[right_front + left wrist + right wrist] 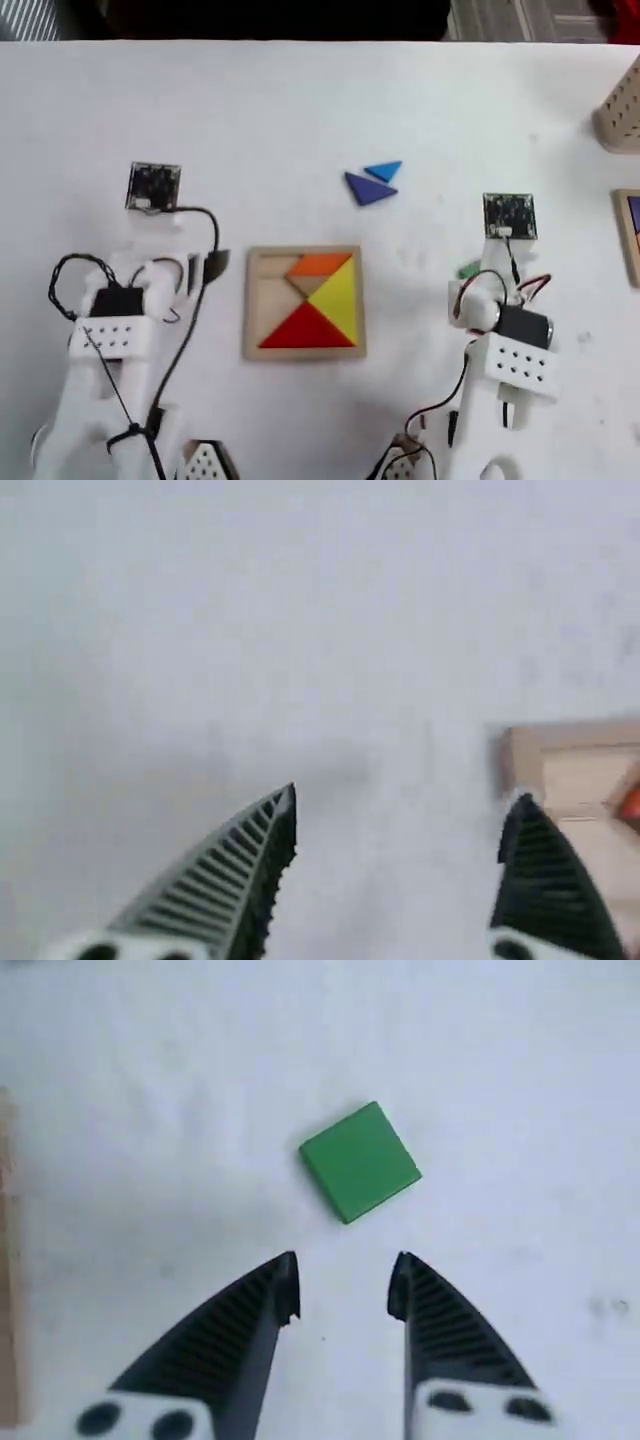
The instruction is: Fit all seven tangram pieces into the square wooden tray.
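Observation:
The square wooden tray [256, 300] lies mid-table with an orange piece [320, 263], a yellow piece [338, 295] and a red triangle [308, 326] inside it. Two blue triangles [372, 182] rest on the table beyond the tray. A green square [360, 1162] lies flat just ahead of my right gripper [343, 1285], which is open and apart from it; it peeks out beside the right arm [467, 270]. My left gripper [400, 820] is open above bare table, beside the tray's left corner [570, 765]. Nothing is held.
A beige container with holes in its side stands at the far right. A second wooden board [630, 240] lies at the right edge. Cables trail around the left arm [110, 335]. Bare white table stretches behind the tray.

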{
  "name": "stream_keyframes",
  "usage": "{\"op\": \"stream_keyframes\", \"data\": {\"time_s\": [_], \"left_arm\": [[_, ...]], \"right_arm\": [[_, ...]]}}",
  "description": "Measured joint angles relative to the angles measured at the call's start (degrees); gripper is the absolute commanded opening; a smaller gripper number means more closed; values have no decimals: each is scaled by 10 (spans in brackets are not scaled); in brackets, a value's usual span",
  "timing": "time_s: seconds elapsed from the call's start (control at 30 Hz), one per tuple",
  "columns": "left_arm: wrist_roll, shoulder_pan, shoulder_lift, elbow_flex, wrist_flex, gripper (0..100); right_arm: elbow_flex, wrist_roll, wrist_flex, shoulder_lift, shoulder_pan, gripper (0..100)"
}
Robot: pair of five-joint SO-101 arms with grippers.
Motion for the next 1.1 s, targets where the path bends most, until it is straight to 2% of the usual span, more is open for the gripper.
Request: {"op": "stream_keyframes", "data": {"time_s": [0.1,0.23,0.37,0.57,0.9,1.1], "left_arm": [[0,1,25,-10,11,388],[0,2,118,-69,40,378],[0,-5,200,-117,41,379],[0,-7,203,-120,26,380],[0,-4,178,-98,7,380],[0,-4,178,-98,4,381]], "right_arm": [[-27,0,23,0,0,245],[-38,18,25,15,1,243],[-65,60,10,96,4,244],[-151,161,-45,281,23,250],[-316,279,-68,564,24,248],[-423,302,-66,663,24,248]]}}
